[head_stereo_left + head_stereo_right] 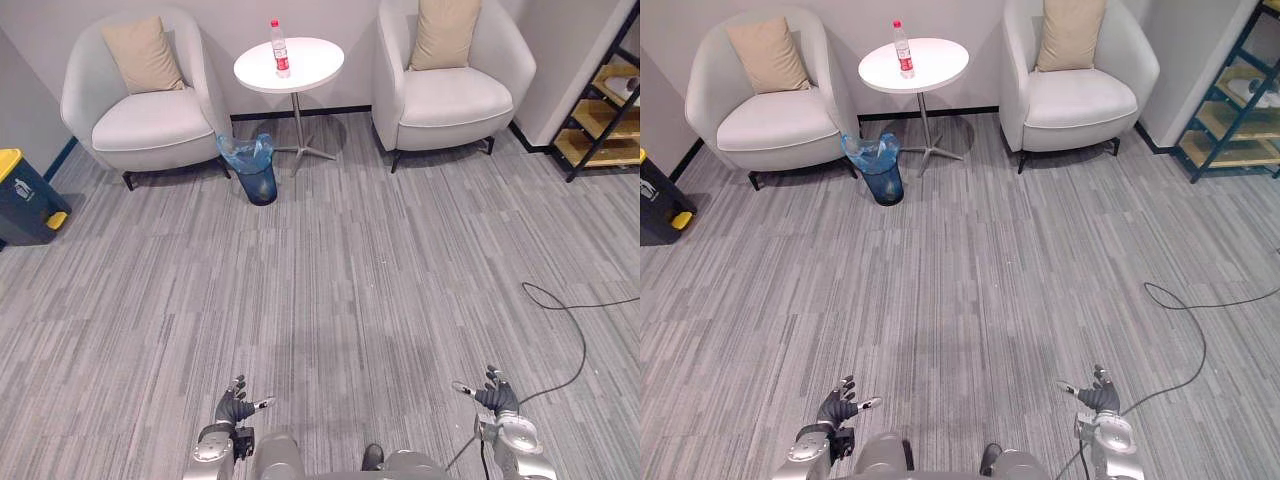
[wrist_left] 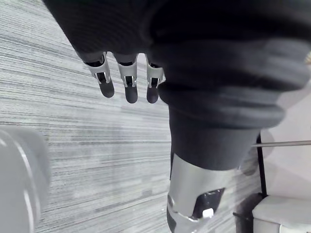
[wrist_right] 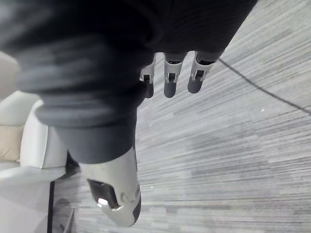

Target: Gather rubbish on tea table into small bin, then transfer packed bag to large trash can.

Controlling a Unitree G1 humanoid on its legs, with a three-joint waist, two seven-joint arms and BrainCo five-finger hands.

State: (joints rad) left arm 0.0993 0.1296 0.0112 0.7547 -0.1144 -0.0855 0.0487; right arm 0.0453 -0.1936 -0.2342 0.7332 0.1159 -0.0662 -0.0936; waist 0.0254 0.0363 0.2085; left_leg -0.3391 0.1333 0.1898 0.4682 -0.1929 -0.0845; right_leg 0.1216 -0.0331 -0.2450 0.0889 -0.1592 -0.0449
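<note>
A clear plastic bottle [image 1: 280,48] with a red cap and label stands upright on the round white tea table [image 1: 305,72] at the far side of the room. A small blue bin [image 1: 256,177] lined with a blue bag stands on the carpet by the table's left side. The large dark trash can [image 1: 25,198] with a yellow lid is at the far left wall. My left hand [image 1: 236,406] hangs low at the bottom left, fingers relaxed and empty. My right hand [image 1: 495,395] hangs at the bottom right, also open and empty. Both are far from the table.
Two pale armchairs [image 1: 150,110] [image 1: 455,90] with beige cushions flank the table. A dark shelf unit [image 1: 605,110] stands at the far right. Grey striped carpet [image 1: 340,290] stretches between me and the table.
</note>
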